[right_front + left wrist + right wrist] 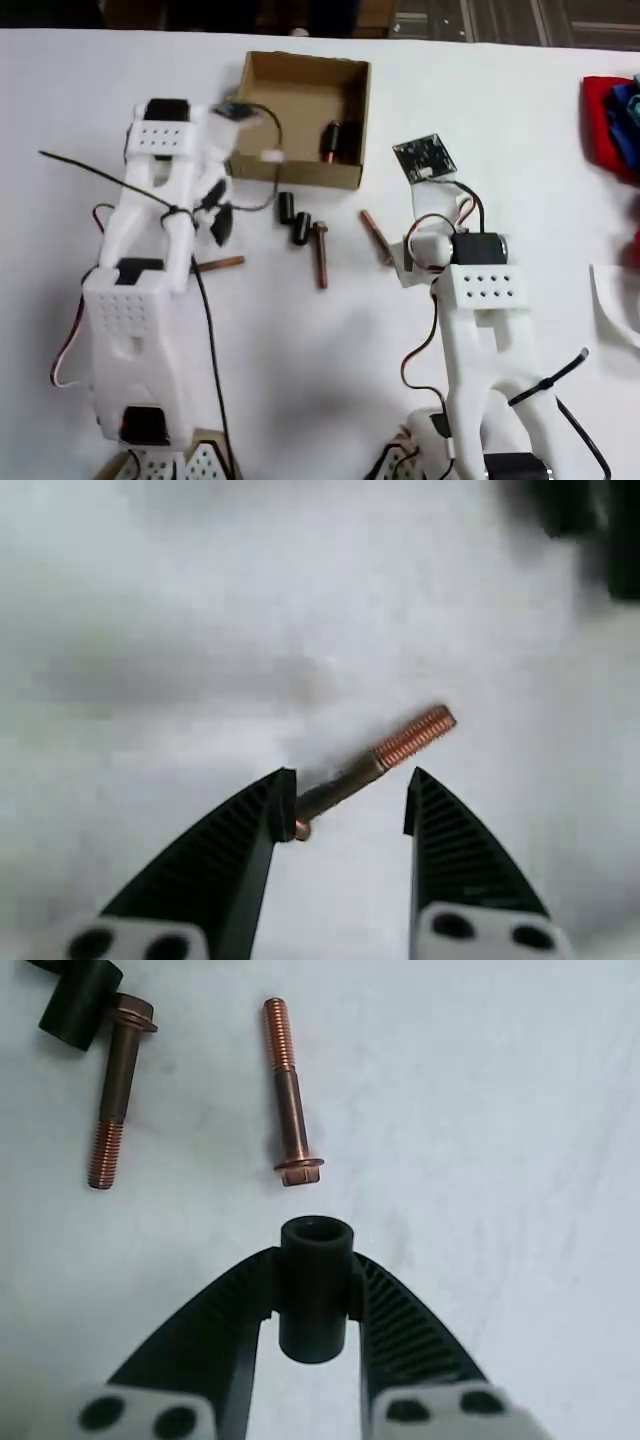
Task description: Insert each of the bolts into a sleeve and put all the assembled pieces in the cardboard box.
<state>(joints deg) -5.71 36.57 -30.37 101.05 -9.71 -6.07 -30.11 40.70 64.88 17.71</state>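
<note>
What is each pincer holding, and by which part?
The right pincer holds a black sleeve by its side wall, near the middle. The left pincer is open and holds nothing; a bolt lies with its head end between the jaws.

bolts (pixel 292 1090): copper-brown shanks, brighter orange threads
sleeve (pixel 314 1305): matte black
cardboard box (pixel 300 172): plain brown
right hand (pixel 313 1260): black ribbed fingers (pixel 200 1350), white base
arms (pixel 150 240): white shells, black motors
desk (pixel 300 380): white
cloth (pixel 610 110): red and blue

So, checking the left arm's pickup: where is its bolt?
The bolt lies on the table between the open fingers of the left gripper, its head beside one finger; the high view puts it on the table's left side.
</note>
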